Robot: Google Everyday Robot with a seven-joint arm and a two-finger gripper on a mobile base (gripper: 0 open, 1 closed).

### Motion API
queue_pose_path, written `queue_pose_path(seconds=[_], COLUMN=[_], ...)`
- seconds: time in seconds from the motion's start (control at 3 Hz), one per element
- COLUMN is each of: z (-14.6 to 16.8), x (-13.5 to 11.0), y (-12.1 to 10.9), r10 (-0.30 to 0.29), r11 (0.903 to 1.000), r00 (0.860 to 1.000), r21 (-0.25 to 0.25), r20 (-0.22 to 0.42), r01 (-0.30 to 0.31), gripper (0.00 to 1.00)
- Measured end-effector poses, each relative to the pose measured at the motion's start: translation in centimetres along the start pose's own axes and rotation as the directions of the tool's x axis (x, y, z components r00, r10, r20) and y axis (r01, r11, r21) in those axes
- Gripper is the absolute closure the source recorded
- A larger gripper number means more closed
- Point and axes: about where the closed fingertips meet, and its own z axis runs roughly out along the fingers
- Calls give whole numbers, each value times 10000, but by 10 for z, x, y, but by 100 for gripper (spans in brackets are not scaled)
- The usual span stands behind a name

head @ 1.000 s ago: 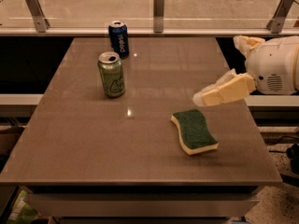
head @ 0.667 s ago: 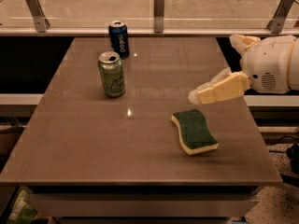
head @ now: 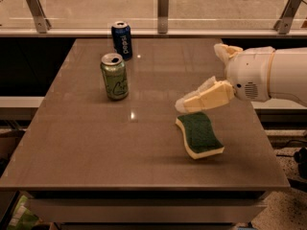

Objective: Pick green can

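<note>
The green can (head: 114, 76) stands upright on the brown table (head: 96, 143), left of centre, its silver top with the pull-tab opening showing. My gripper (head: 184, 104) reaches in from the right on a white arm (head: 268, 75). It hangs over the table well to the right of the can, just above the sponge's far end, and holds nothing.
A dark blue can (head: 122, 40) stands behind the green can near the table's far edge. A green-topped yellow sponge (head: 199, 134) lies right of centre, under the gripper's tip. A railing with metal posts (head: 163, 4) runs behind the table.
My gripper has moved left and slightly lower, closer to the green can and over the sponge's far end. The cans and the sponge have not moved.
</note>
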Motion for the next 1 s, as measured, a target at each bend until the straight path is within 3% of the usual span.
queue_pose_path(seconds=[0.33,1.0], z=[27,75], x=[4,1], y=[14,25], r10=[171,409], r11=[9985,9935], r00=[9995,9967], r21=[-529,-1087], r20=[281,698], r01=[-156,-332], gripper=[0,0])
